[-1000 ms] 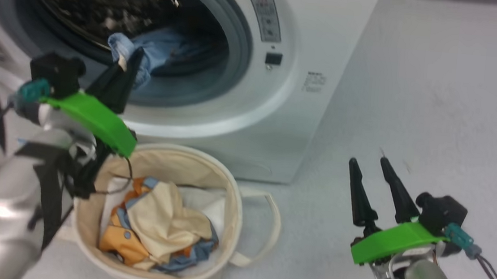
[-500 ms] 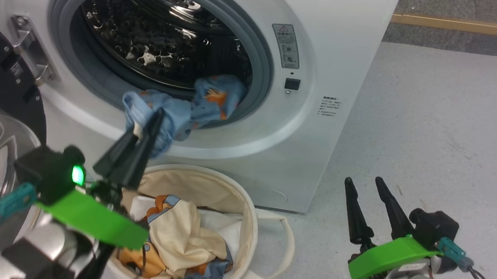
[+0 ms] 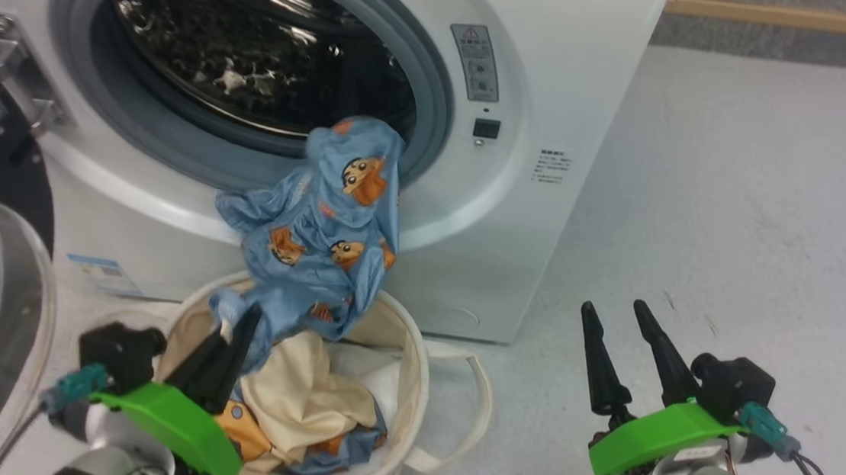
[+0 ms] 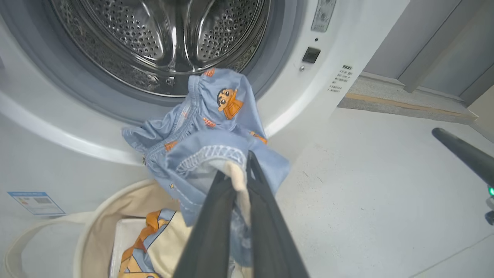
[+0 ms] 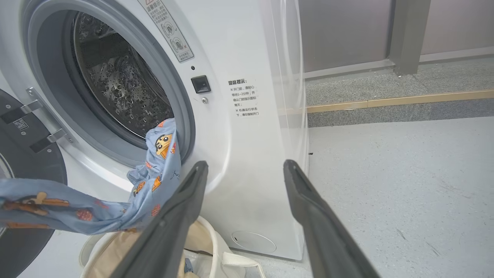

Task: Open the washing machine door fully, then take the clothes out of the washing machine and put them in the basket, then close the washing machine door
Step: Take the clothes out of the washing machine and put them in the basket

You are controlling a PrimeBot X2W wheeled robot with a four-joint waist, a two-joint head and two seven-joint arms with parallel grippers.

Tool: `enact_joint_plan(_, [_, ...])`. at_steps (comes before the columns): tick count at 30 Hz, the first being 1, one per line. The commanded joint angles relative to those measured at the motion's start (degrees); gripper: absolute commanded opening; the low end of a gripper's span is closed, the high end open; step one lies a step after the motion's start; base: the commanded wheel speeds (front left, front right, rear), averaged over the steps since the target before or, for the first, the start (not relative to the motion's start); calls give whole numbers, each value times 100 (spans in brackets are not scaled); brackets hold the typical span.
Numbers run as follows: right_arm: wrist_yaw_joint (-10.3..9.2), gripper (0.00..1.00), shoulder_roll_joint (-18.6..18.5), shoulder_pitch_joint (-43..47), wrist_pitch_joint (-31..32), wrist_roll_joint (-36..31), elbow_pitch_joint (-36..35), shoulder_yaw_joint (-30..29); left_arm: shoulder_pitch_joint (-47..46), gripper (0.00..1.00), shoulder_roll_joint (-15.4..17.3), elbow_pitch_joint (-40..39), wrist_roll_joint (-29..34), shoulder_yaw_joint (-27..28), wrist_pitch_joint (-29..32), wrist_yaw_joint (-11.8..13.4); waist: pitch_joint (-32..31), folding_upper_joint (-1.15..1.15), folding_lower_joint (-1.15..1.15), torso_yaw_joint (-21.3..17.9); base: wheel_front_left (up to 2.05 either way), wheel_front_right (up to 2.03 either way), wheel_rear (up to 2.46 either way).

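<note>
- Large round washing machine door, glossy black rim and clear glass bowl (image 3: pixel 7 178): swung wide open, off to the left of the left hand, untouched.
- Left hand, two long dark fingers on a green mount (image 3: pixel 247 322): a second ago it was up at the drum mouth; it has since pulled back and down and now sits just over the basket's near rim.
- It's clenched tight, grasping a hem of the soft blue garment with small orange cartoon prints (image 3: pixel 332 222); the left wrist view shows cloth pinched between the shut fingers.
- Blue garment: was mostly inside the drum, now dragged almost clear. It stretches from the fingertips, up and ahead of the left hand, to a tail end still caught on the lower lip of the grey rubber ring (image 3: pixel 433 116).
- Means the last piece is nearly out; judgement: one more pull, then let go over the basket, then the door.
- Round cream canvas basket with looped fabric handles (image 3: pixel 419 367): right under and ahead of the left hand, against the machine's foot. The cream and orange garment with blue trim (image 3: pixel 294 402) is already in it.
- White front-loading washing machine (image 3: pixel 558 89): ahead of both hands; the steel drum (image 3: pixel 256 47) looks otherwise empty.
- Right hand (image 3: pixel 613 309): released, fingers spread wide, grasping nothing, hovering over pale grey floor (image 3: pixel 738 219), well to the right of basket and garment. No change there.
</note>
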Motion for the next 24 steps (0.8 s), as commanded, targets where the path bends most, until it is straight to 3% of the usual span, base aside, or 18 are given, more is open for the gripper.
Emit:
enact_joint_plan(1, [35, 100, 21, -218, -29, -63, -217, 104, -226, 0, 22, 301, -66, 212, -87, -116, 106, 0, 0, -64, 0, 0, 0])
enact_joint_plan(13, [35, 100, 21, -417, -29, -143, -447, -33, -1151, 0, -1098, 4248, -411, 183, -347, -1258, 797, 0, 0, -335, 0, 0, 0])
enact_joint_plan(19, [35, 100, 21, -543, -29, -193, -632, -123, -1754, 0, -1407, 5527, -522, 196, -380, -1492, 1304, 0, 0, -445, 0, 0, 0])
enact_joint_plan(24, [35, 100, 21, -632, -29, -202, -786, -174, -2109, 0, -1468, 6040, -530, 137, -389, -1540, 1679, 0, 0, -535, 0, 0, 0])
